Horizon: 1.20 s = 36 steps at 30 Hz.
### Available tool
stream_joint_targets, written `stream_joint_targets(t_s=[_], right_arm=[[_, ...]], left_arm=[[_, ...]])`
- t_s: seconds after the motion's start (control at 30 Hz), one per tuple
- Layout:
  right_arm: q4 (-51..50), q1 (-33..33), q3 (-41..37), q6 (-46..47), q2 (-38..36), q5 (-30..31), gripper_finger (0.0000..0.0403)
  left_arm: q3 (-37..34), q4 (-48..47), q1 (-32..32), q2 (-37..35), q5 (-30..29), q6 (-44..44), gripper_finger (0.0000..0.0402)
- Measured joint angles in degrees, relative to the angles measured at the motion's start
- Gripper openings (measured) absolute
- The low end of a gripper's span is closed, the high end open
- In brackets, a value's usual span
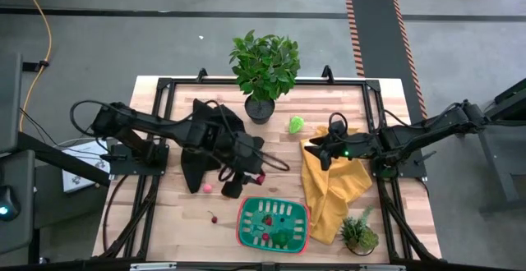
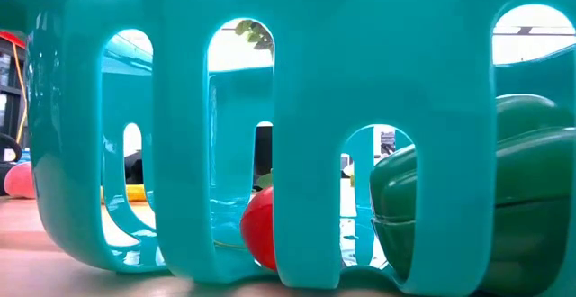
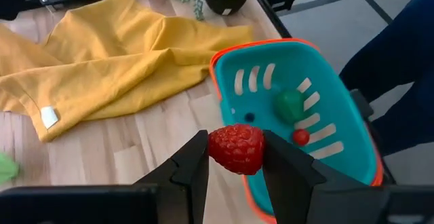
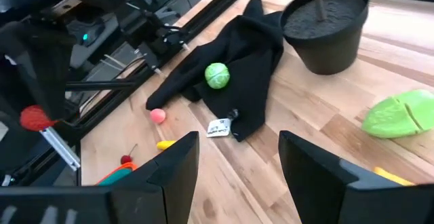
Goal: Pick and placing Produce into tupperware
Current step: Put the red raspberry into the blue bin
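Note:
The tupperware (image 1: 246, 236) is a green tray with a red rim that sits near the table's front edge; it also shows in the left wrist view (image 3: 339, 149). Inside lie a dark green piece (image 3: 289, 105) and a small red piece (image 3: 300, 137). My left gripper (image 1: 246, 179) hangs just beyond the tray's far rim, shut on a red berry (image 3: 236, 148). My right gripper (image 4: 237, 163) stands open over the yellow cloth's far end (image 1: 316, 149), with nothing between its fingers. A green ball (image 4: 217, 75) rests on the black cloth. A pink ball (image 1: 208, 188) and a cherry (image 1: 214, 218) lie on the wood. My left gripper pinches the red berry by its two sides (image 3: 215, 149) between its two fingers, at their free ends. The fingers slant down from the table's left. The berry is lifted clear of the table, beside the tupperware's far rim.
A black cloth (image 1: 209, 140) lies under my left arm and a yellow cloth (image 1: 333, 193) right of the tray. A large potted plant (image 1: 265, 66) stands at the back and a small one (image 1: 359, 234) at the front right. A lime-green piece (image 1: 296, 124) lies beside the pot.

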Motion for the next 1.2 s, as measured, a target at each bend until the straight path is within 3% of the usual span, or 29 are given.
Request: stream_joint_targets(t_s=[0.4, 0.67, 0.97, 1.2], right_arm=[[0.96, 0.0, 0.0, -1.97, 0.0, -5.22, 0.0193], [2.98, 0.01, 0.02, -4.83, -0.02, -8.46, 0.0193], [3.39, 0.02, 0.07, -6.04, -0.2, -10.12, 0.0193], [2.28, 0.02, 0.02, -6.02, -0.13, -10.97, 0.0193]], left_arm=[[0.22, 0.73, -7.99, 0.68, -11.26, -11.29, 0.011], [0.28, 6.97, -11.18, 5.12, -16.54, -15.02, 0.011], [0.08, 7.4, -11.24, 12.31, -16.56, -18.88, 0.0111], [0.21, 7.77, -11.31, 16.44, -11.48, -20.01, 0.0111]])
